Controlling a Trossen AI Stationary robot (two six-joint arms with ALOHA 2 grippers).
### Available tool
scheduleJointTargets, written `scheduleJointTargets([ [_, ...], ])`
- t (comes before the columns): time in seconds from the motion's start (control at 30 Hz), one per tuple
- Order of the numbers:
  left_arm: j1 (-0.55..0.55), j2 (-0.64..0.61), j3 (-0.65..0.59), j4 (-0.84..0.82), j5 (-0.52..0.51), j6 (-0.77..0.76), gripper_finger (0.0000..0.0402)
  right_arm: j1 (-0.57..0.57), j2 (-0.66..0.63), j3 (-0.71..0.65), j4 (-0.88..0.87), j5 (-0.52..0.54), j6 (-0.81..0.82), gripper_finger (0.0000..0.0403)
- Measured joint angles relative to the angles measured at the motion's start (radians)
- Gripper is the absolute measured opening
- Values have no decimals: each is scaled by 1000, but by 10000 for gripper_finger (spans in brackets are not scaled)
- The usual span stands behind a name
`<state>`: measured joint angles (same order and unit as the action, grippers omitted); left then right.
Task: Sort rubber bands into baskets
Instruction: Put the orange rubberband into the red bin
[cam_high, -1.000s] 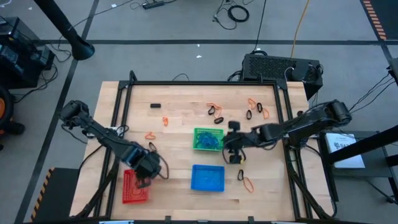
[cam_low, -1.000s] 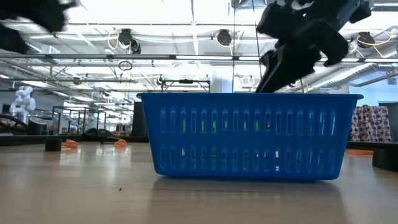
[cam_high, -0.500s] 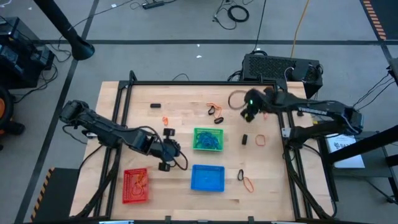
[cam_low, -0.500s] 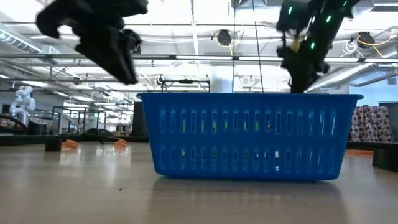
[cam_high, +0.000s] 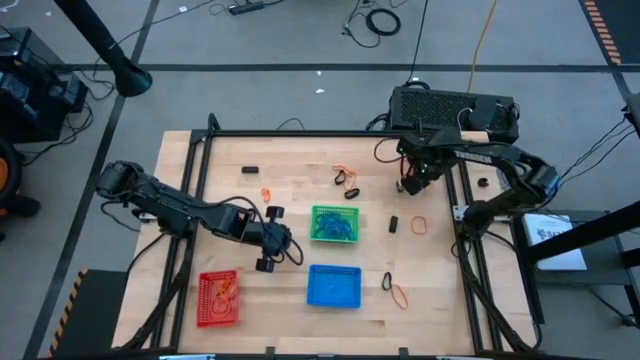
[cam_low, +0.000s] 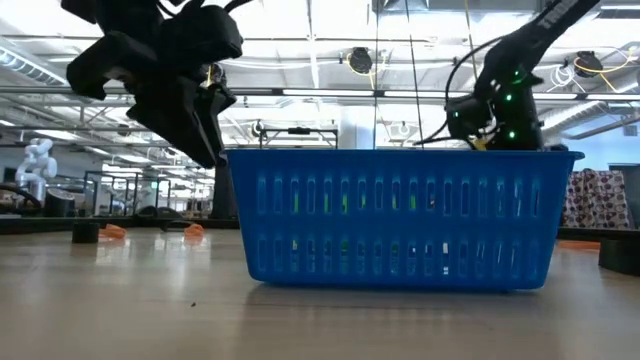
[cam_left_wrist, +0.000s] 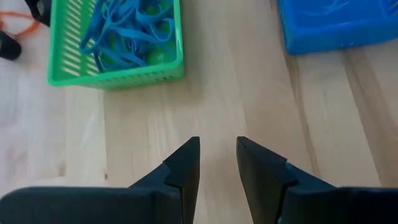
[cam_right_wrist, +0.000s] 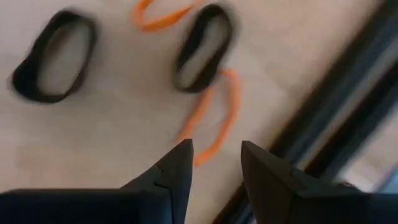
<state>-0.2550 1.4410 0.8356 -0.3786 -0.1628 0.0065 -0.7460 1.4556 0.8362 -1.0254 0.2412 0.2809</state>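
Three baskets stand on the wooden table: the green one (cam_high: 335, 224) holds blue rubber bands (cam_left_wrist: 118, 37), the blue one (cam_high: 333, 285) is nearer, and the red one (cam_high: 218, 297) at the near left holds orange bands. My left gripper (cam_left_wrist: 217, 152) hangs open over bare wood between the red and green baskets (cam_high: 268, 252). My right gripper (cam_right_wrist: 216, 155) hangs open at the far right (cam_high: 410, 182), above an orange band (cam_right_wrist: 214, 115) and two black bands (cam_right_wrist: 205, 46) that lie flat on the table.
Loose bands lie flat on the wood: orange (cam_high: 267, 194) and black (cam_high: 250, 170) at the far left, a mixed cluster (cam_high: 345, 178), black (cam_high: 394, 224) and orange (cam_high: 420, 224) right of the green basket, and two more (cam_high: 393, 288) near the blue basket. A black frame rail (cam_right_wrist: 336, 106) runs beside my right gripper.
My left gripper has moved from over the red basket toward the table's right and far side, rolling its wrist, and has slowed beside the green basket. My right gripper has swung from the green basket's right side to the far right corner and tipped downward over the bands there.
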Motion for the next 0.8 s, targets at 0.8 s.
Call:
scheduleJointTargets([
  [0.8, -2, 0, -47, 66, 21, -80, 114, -73, 157, -37, 4, -120, -139, 9],
])
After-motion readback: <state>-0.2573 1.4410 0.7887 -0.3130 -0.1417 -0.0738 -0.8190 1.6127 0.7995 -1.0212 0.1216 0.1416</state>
